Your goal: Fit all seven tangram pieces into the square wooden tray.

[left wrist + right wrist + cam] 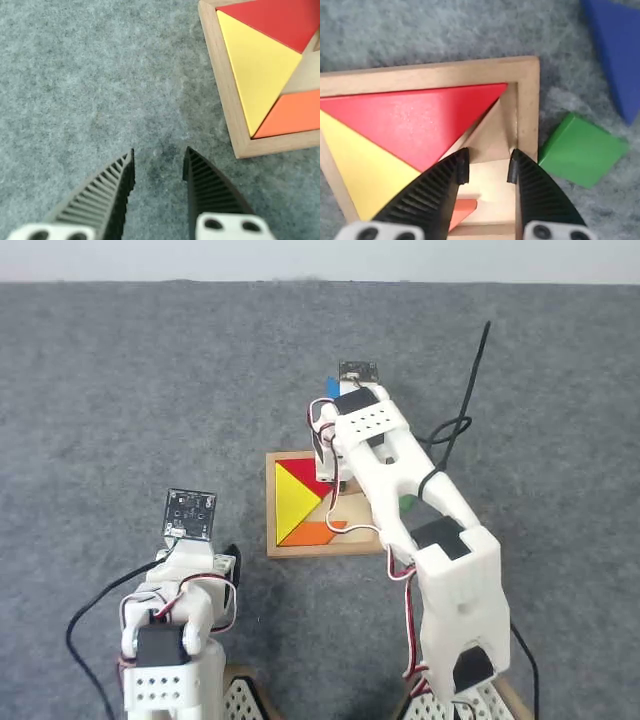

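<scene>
The square wooden tray [320,547] lies mid-table holding a red triangle [305,475], a yellow triangle [295,505] and an orange piece [310,533]. My right gripper [486,167] hangs open just above the tray's bare corner [492,140], beside the red triangle [415,120], with a small wood-coloured triangle between its fingers. A green square [580,150] lies on the carpet just outside the tray wall [527,110], and a blue triangle [620,55] lies farther out. My left gripper [159,162] stands open and empty over the carpet, short of the tray's corner [242,147].
Grey carpet covers the table all round. The right arm [400,470] stretches over the tray's right half and hides it in the high view. A black cable [465,410] trails behind it. The left arm [180,640] stands at the front left.
</scene>
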